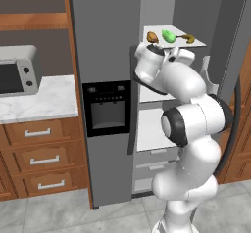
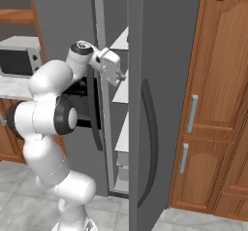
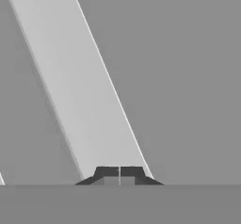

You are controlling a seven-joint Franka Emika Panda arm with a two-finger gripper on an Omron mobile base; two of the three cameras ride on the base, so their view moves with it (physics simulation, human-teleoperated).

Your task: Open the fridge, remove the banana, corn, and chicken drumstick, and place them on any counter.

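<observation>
Grey fridge, right door open; shelf: one drumstick, one corn, one banana; gripper pressed together.

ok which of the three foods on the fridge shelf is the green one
The corn, the bright green oblong in the middle of the row. The chicken drumstick to its left is orange-brown, and the banana to its right is yellow with dark tips.

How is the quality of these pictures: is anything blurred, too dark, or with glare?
Left base view: even light, no glare; the banana, corn and chicken drumstick are small and soft-edged on the fridge shelf. Right base view: flat light, faint shadows. Hand view: grey, low contrast, only the shut tool is sharp.
</observation>
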